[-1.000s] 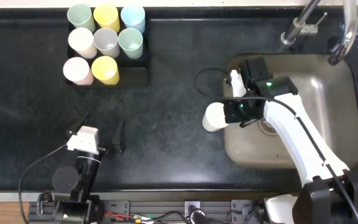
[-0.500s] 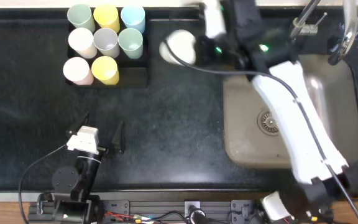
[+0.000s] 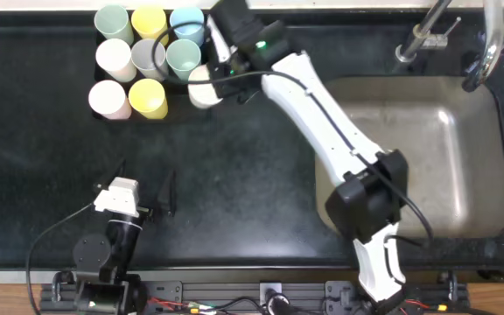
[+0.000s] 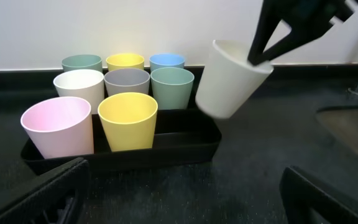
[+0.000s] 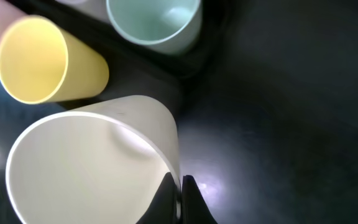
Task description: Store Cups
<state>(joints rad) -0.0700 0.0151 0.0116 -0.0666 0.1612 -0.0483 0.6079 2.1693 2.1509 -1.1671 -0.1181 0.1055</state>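
While eight cups [image 3: 150,58] sit racked — right claw [image 5: 180,191] grips one white cup [image 4: 232,78].

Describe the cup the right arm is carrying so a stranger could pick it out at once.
Find the black tray on the dark counter, left of the sink. At the tray's end nearest the sink, the right hand pinches the rim of a cream-white cup. It alone is in the air and tilted; the other cups stand upright in the tray.
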